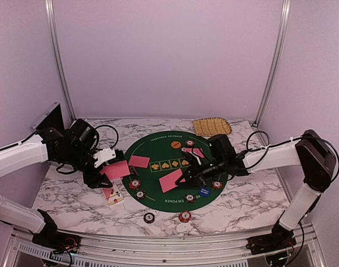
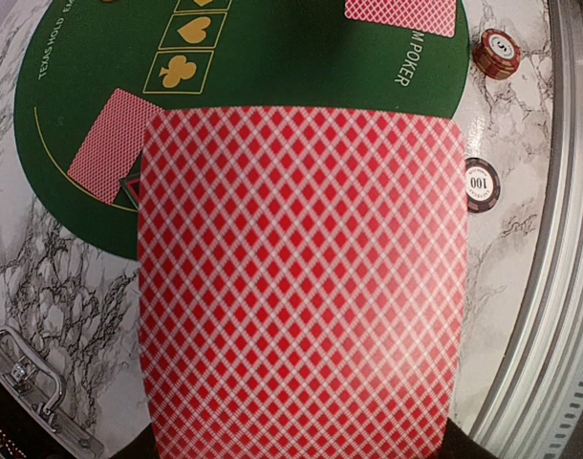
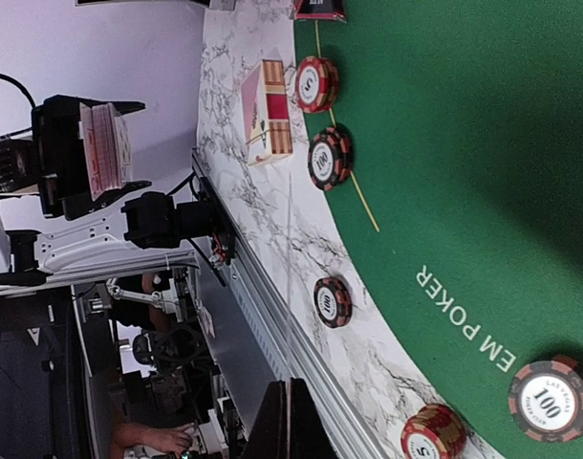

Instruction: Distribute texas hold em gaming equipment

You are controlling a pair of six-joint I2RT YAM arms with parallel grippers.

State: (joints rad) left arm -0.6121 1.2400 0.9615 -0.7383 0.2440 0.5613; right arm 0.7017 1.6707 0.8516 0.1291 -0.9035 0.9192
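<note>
My left gripper [image 1: 106, 169] grips a stack of red-backed playing cards [image 2: 301, 287] held above the left rim of the green mat [image 1: 158, 186]. In the left wrist view the stack hides the fingers. My right gripper [image 1: 187, 174] is shut on a single red-backed card [image 1: 170, 181] over the mat's middle. That card shows edge-on between the shut fingers [image 3: 272, 421]. Two cards lie face down on the mat. Poker chips [image 1: 134, 184] [image 1: 184, 216] [image 3: 332, 301] sit around the near rim. An orange button [image 1: 175, 144] and a blue button [image 1: 204, 191] lie on the mat.
A card box [image 1: 112, 194] lies on the marble left of the mat. The tan woven tray [image 1: 212, 127] sits at the back right. Another chip [image 1: 149, 217] rests near the front rail [image 1: 158, 242]. Cables trail beside both arms.
</note>
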